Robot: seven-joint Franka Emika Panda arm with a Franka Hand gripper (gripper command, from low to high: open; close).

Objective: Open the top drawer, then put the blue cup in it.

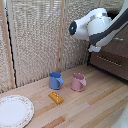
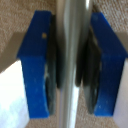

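Observation:
In the wrist view my gripper (image 2: pixel 70 65) is shut on a silver bar handle (image 2: pixel 72 30). Its blue fingers (image 2: pixel 36 65) and black pads press the bar from both sides. In the exterior view my white arm (image 1: pixel 92 27) reaches to the front of the dark brown dresser, at the top drawer (image 1: pixel 121 44). The arm hides the fingers there. I cannot tell from these views whether the drawer is pulled out. The blue cup (image 1: pixel 55 80) stands upright on the wooden table, well away from the gripper on the exterior view's left.
A pink mug (image 1: pixel 78 82) stands just beside the blue cup. A small yellow block (image 1: pixel 56 97) lies in front of them. A white patterned plate (image 1: pixel 14 110) sits at the table's near left corner. The lower drawer (image 1: pixel 110 62) has its own bar handle. Woven screens form the back wall.

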